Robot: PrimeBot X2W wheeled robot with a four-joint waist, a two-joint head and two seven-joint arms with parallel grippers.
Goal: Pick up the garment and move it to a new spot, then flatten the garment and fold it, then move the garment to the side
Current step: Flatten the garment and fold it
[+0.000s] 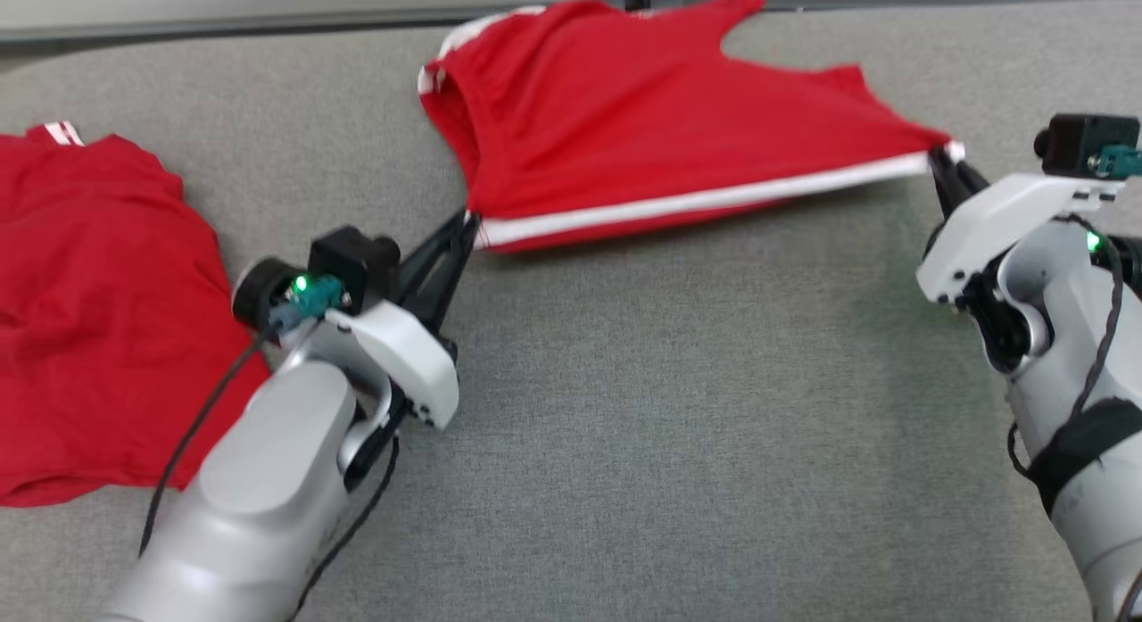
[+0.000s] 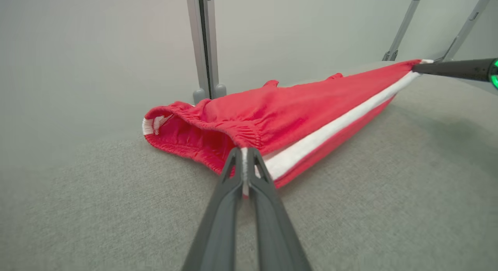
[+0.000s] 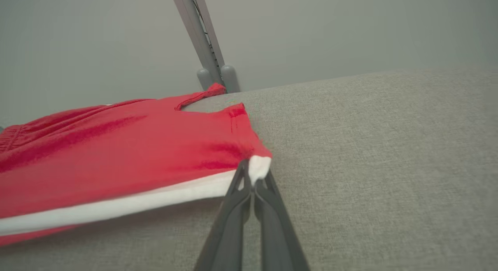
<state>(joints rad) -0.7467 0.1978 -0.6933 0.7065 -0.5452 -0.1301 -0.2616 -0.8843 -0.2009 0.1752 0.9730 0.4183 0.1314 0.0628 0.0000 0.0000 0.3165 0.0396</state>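
The garment (image 1: 624, 113) is a pair of red shorts with a white side stripe, stretched taut across the far middle of the grey table (image 1: 669, 426). My left gripper (image 1: 470, 222) is shut on its waistband corner (image 2: 245, 154). My right gripper (image 1: 939, 158) is shut on the white stripe's end at the leg hem (image 3: 258, 168). The near edge hangs lifted between both grippers while the far part of the garment (image 2: 202, 123) rests on the cloth surface. The right gripper's dark fingers (image 2: 451, 68) also show in the left wrist view.
A second red garment (image 1: 98, 310) with white trim lies at the table's left, beside my left forearm. A grey post (image 2: 204, 45) and a pale wall stand behind the table's far edge. Bare grey cloth surface spreads between and in front of the arms.
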